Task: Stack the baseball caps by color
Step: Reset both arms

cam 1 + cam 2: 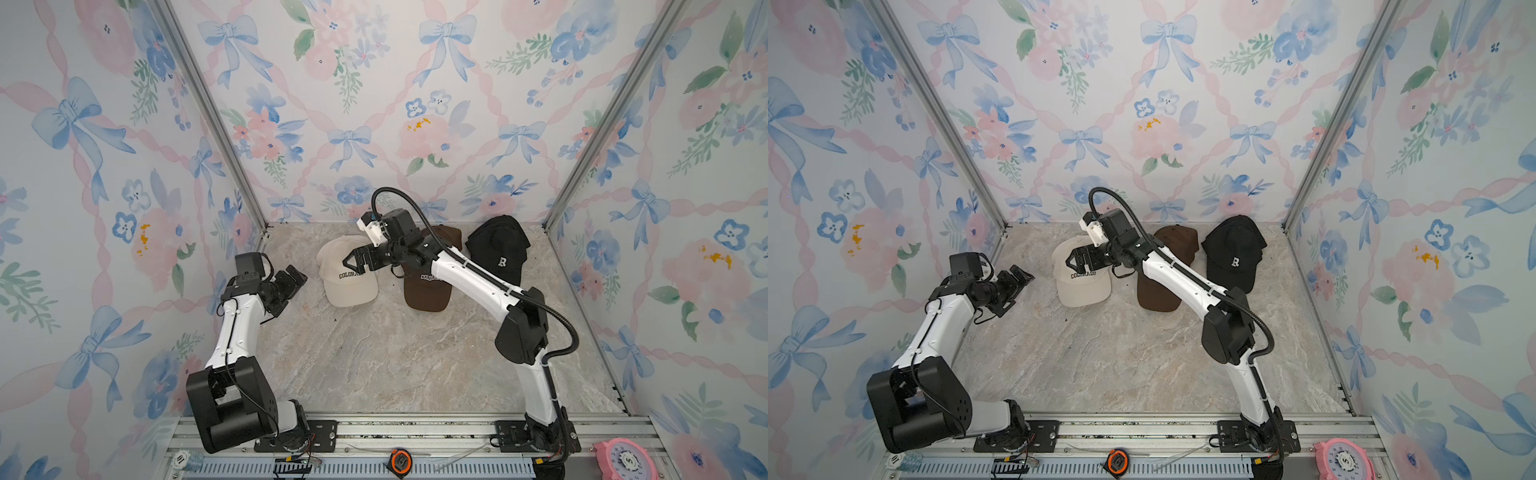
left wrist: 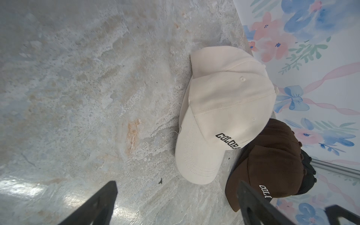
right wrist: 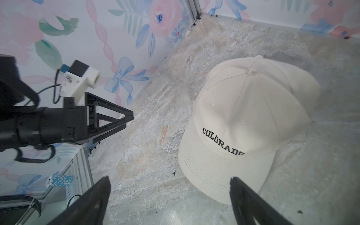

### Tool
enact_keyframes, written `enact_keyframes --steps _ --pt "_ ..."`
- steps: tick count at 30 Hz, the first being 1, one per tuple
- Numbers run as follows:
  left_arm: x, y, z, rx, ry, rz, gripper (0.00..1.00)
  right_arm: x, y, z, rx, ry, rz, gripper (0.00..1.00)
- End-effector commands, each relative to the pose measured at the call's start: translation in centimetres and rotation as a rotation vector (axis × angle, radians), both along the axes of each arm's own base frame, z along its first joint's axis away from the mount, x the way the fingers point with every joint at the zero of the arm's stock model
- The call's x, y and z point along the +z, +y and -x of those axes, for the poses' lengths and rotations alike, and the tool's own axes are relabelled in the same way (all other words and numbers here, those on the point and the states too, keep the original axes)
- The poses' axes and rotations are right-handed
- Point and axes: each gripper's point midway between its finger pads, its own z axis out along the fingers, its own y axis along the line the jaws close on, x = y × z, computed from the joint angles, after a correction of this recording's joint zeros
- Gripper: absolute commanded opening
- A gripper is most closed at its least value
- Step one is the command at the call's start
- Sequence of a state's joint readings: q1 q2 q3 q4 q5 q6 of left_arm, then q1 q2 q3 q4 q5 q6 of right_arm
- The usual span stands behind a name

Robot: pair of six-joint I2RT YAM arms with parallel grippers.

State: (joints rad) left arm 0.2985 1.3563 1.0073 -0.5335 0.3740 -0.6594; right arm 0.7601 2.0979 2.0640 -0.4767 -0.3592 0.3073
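Observation:
Two cream caps lettered "COLORADO" lie nested near the back wall, also in the left wrist view and the right wrist view. To their right sit stacked brown caps, then black caps marked "R". My right gripper hovers open over the cream caps, holding nothing. My left gripper is open and empty, left of the cream caps and apart from them.
Floral walls close in the marble table at the back and both sides. Along the front rail lie a pink clock, an orange tape measure and a roll of chips.

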Motion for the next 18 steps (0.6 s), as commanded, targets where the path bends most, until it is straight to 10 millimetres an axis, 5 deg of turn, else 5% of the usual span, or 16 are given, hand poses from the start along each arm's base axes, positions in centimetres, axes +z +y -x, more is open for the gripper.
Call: enact_keyframes --steps 1,10,18 --pt "1.5 -0.1 -0.1 -0.050 -0.036 -0.081 0.98 -2.0 -4.0 0.3 -0.046 0.019 0.102 0.96" --pt "2.9 -3.3 -0.2 -0.198 -0.094 -0.279 0.98 -1.6 -15.9 3.2 -0.231 -0.028 0.231 0.96" --pt "6.8 -3.3 0.9 -0.179 -0.351 -0.537 0.98 -2.5 -28.0 5.5 -0.521 -0.113 0.382 0.96"
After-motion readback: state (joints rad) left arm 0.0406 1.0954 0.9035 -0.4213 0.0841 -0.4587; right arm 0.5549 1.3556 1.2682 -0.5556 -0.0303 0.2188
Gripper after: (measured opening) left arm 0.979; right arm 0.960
